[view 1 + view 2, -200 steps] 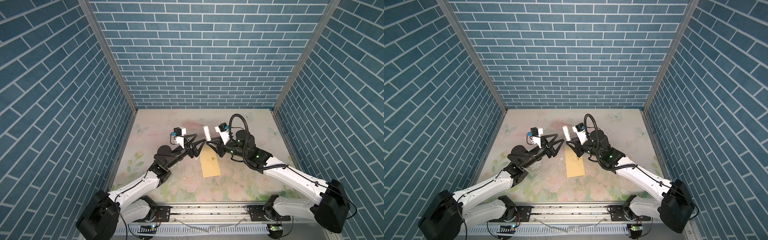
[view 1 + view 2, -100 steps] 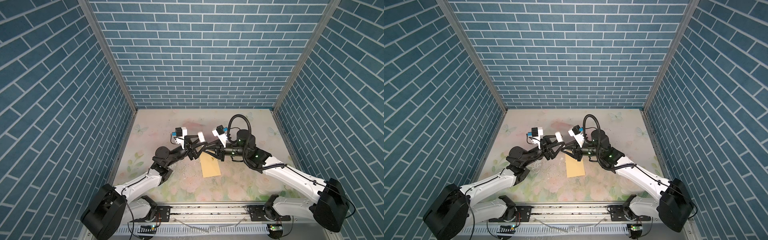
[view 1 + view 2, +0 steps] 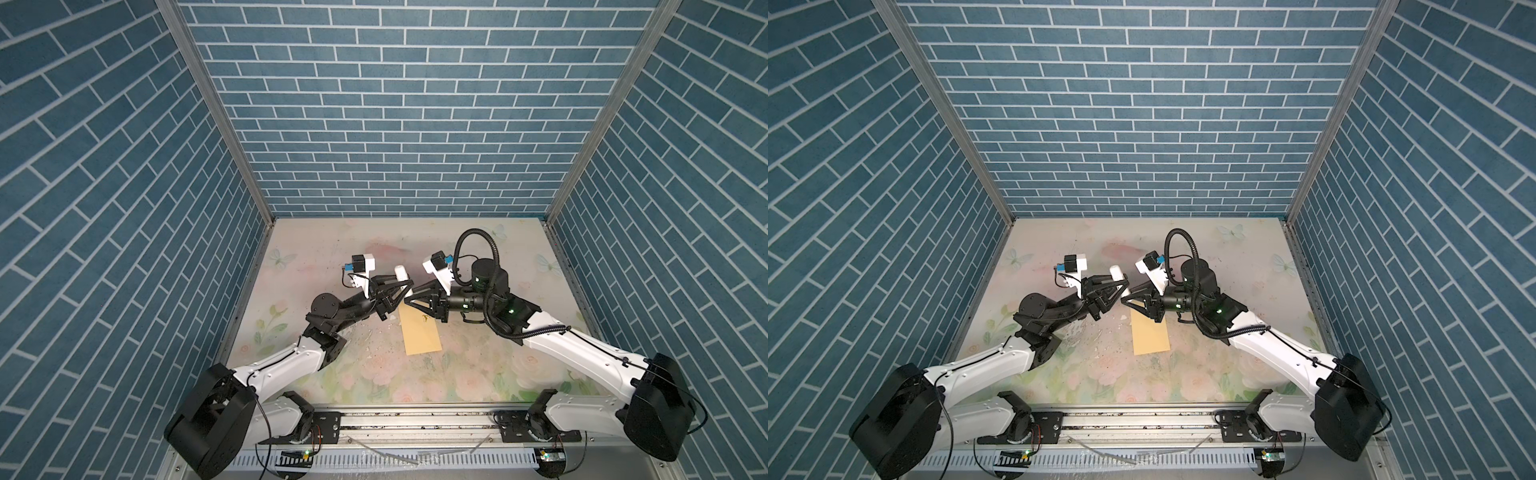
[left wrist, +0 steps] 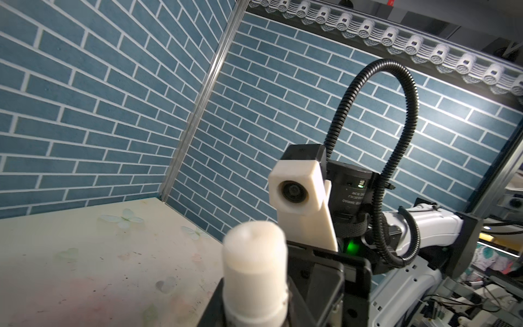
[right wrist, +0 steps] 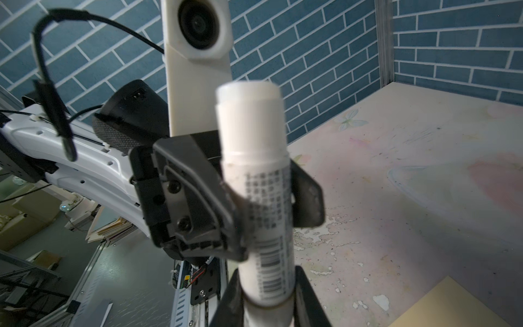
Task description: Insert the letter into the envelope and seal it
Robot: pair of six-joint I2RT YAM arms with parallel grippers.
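Floral table (image 3: 316,249): left gripper (image 3: 401,294) and right gripper (image 3: 409,300) both clamp one white glue stick (image 5: 254,170). Beneath them, the long yellow paper envelope (image 3: 422,336) runs near-far.

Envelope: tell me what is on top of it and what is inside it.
In a top view the right tool, holding a white glue stick, overlaps and hides the envelope's far end. Nothing lies on the visible part. Its inside cannot be seen.
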